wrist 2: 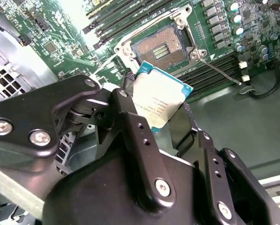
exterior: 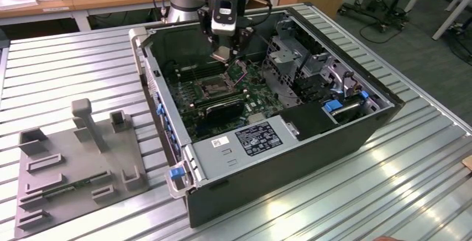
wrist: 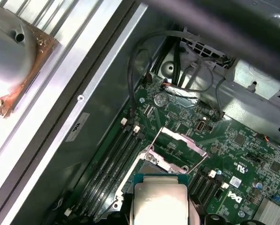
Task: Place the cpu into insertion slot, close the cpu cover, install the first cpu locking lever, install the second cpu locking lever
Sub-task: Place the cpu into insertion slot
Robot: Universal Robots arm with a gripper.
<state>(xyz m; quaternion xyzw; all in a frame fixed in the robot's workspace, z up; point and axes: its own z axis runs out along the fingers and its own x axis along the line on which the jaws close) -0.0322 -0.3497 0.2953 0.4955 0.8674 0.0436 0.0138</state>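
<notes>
black gripper (wrist 2: 159, 111) clamps the silvery, green-edged square cpu (wrist 2: 155, 99) near the open insertion slot (wrist 2: 161, 49).

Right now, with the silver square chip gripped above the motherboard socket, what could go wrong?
1. The pale silvery square cpu looks tilted in the black gripper. Lowered like that, it may land askew on the dark-centred, silver-rimmed insertion slot and harm its contacts.
2. The thin metal-frame cpu cover stands open beside the slot. The chip or a finger could clip it on descent.
3. Only the chip's edges are pinched, so it might slip.
</notes>
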